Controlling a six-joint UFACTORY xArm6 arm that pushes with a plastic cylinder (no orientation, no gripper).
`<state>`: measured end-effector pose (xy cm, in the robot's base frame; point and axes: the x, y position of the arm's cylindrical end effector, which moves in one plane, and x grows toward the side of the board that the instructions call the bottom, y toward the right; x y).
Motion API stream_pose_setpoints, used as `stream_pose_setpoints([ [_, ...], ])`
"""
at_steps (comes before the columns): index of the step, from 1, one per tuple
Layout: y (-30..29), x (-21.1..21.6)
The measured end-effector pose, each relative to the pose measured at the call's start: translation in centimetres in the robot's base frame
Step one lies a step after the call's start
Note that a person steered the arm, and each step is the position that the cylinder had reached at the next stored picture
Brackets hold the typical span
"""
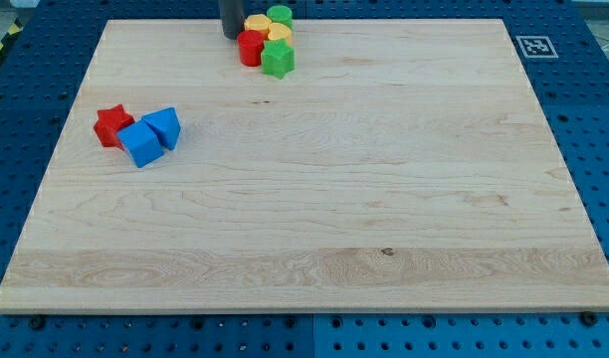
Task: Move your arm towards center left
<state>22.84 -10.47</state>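
At the view's top, my tip (230,36) (no end effector) stands just left of the red block (250,48).

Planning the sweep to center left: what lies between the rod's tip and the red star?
Nothing: in the camera view only bare board lies between my tip and the red star.

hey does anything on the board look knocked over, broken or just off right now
Nothing stands out. The wooden board looks undamaged. Two tight clusters: red star with two blue blocks at the view's left, and red, yellow and green blocks at the view's top, my tip just left of them.
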Motion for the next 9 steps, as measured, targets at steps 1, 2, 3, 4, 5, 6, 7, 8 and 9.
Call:
stream_pose_setpoints([
  [1, -0.2, 0.1],
  [2, -1.8, -1.0],
  [3, -3.1, -1.1],
  [4, -3.9, -0.6],
  [5, -3.9, 0.0],
  [6, -5.5, 0.0],
  [7, -10.9, 0.0],
  [8, -16.4, 0.9],
  [9, -19.9, 3.3],
])
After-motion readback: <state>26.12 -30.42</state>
